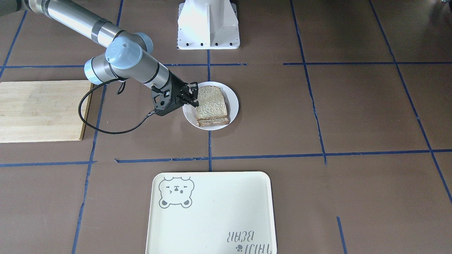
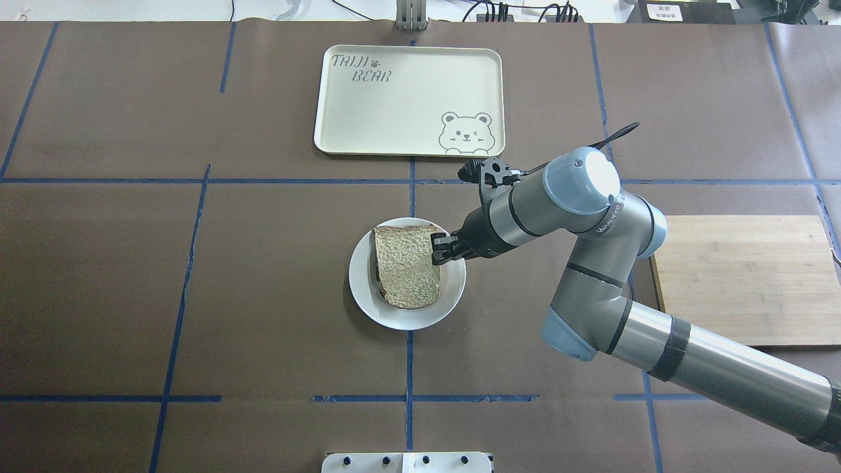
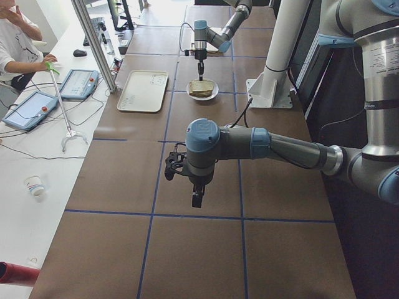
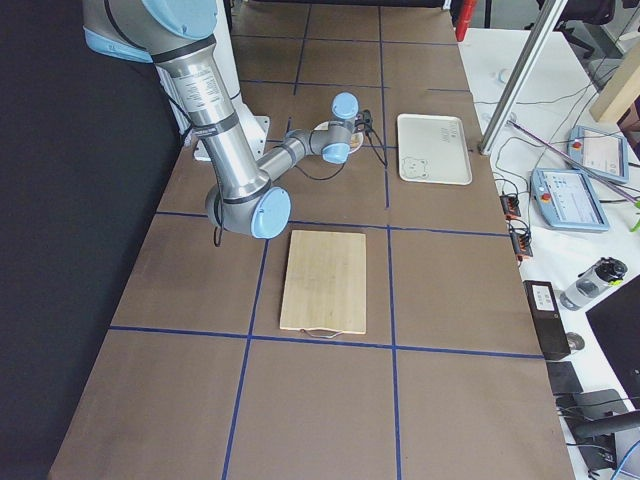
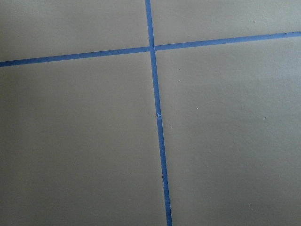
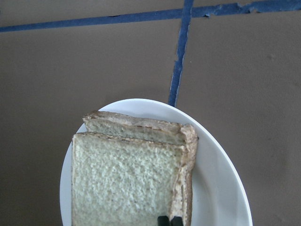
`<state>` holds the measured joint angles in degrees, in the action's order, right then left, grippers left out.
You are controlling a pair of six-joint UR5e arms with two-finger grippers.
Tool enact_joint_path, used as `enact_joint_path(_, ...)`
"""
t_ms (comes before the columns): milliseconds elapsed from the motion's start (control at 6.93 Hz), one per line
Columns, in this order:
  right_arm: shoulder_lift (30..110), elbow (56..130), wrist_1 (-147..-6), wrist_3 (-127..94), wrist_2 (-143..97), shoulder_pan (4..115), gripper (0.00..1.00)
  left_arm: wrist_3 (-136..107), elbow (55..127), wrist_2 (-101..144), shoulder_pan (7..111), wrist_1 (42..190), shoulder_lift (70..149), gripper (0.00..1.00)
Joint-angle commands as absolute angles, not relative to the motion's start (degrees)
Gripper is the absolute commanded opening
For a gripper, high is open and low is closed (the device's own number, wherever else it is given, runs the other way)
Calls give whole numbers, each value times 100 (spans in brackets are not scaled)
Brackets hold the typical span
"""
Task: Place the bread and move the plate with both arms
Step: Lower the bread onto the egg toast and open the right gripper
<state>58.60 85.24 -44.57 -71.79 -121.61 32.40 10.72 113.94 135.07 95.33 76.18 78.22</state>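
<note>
The bread [image 2: 407, 269] lies flat on top of a second slice [image 1: 213, 122] on the white plate [image 2: 407, 320] at the table's middle. My right gripper [image 2: 439, 251] reaches in at a slant to the top slice's edge on its own side. In the right wrist view its two dark fingertips [image 6: 163, 220] stand close together on that edge of the bread [image 6: 127, 183], shut on it. My left gripper [image 3: 196, 199] hangs over bare table far from the plate and shows only in the exterior left view. I cannot tell if it is open or shut.
The cream bear tray [image 2: 407, 98] lies beyond the plate on the far side. A wooden cutting board [image 2: 742, 279] lies to the right, beside my right forearm. The white robot base [image 1: 208, 24] stands at the near edge. Blue tape lines cross the brown table.
</note>
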Motion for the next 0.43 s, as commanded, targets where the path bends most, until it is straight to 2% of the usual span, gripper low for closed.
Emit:
enact_joint_path(0,5854,8499,-4465,-7172,-12112,3243,2,1072,11434,13500,9536,7611,7805,100)
enact_joint_path(289,5845,8499,-4465,-7198,-12076,3243,4,1072,11470,13500,9536,7611,7787,100)
